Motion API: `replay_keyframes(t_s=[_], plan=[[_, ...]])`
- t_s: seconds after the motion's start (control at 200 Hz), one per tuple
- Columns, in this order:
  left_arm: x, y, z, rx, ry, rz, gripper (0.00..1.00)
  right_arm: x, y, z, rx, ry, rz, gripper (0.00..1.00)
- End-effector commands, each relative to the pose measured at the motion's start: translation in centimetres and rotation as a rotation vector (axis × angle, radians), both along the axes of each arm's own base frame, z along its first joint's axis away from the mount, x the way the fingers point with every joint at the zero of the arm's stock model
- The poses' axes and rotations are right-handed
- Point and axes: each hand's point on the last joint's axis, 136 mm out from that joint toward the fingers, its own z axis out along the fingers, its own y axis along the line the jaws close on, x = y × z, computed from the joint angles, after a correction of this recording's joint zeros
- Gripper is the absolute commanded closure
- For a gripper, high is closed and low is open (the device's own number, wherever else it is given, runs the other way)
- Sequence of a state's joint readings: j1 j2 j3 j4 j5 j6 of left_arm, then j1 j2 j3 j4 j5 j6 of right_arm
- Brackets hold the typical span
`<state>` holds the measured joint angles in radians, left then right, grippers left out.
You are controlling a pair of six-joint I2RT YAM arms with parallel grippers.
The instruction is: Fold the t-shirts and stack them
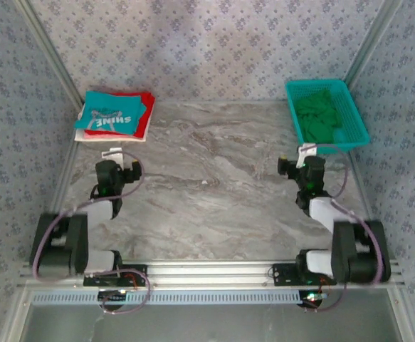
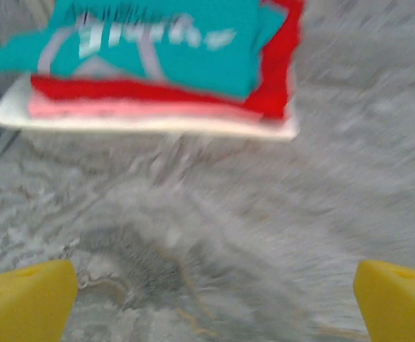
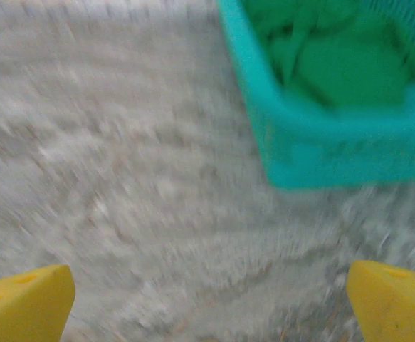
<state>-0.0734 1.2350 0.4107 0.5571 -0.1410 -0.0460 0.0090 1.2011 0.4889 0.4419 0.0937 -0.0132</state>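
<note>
A folded stack of t-shirts (image 1: 114, 116) lies at the table's far left: a teal one with white "SHINE" print (image 2: 157, 39) on top, a red one (image 2: 278, 71) under it, a white one (image 2: 150, 125) at the bottom. A bright green t-shirt (image 1: 321, 110) lies crumpled in the teal basket (image 1: 356, 135) at the far right. My left gripper (image 1: 118, 158) hovers just short of the stack, open, its yellow fingertips (image 2: 25, 299) wide apart over bare marble. My right gripper (image 1: 305, 153) is open beside the basket's near corner (image 3: 321, 160), nothing between its fingertips (image 3: 392, 299).
The marble tabletop (image 1: 214, 178) stretches between the stack and the basket. Patterned walls close in the back and both sides. An aluminium rail (image 1: 207, 274) runs along the near edge, where both arm bases are bolted.
</note>
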Motion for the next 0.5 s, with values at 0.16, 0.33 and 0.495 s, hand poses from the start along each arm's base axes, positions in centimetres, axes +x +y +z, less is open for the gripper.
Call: replay_keyframes(t_s=[0.16, 0.33, 0.495], plan=[[0.7, -9.1, 16.9, -0.148, -0.152, -0.187, 0.01, 3.2, -4.3, 11.6, 0.272, 0.041, -0.149, 0.00], [3.7, -23.3, 20.2, -0.084, -0.043, -0.509, 0.01, 9.0, -7.8, 10.8, 0.417, 0.244, -0.193, 0.00], [4.8, -35.2, 17.8, -0.047, 0.087, -0.757, 0.01, 14.5, -10.6, 6.1, 0.544, 0.397, -0.211, 0.00]])
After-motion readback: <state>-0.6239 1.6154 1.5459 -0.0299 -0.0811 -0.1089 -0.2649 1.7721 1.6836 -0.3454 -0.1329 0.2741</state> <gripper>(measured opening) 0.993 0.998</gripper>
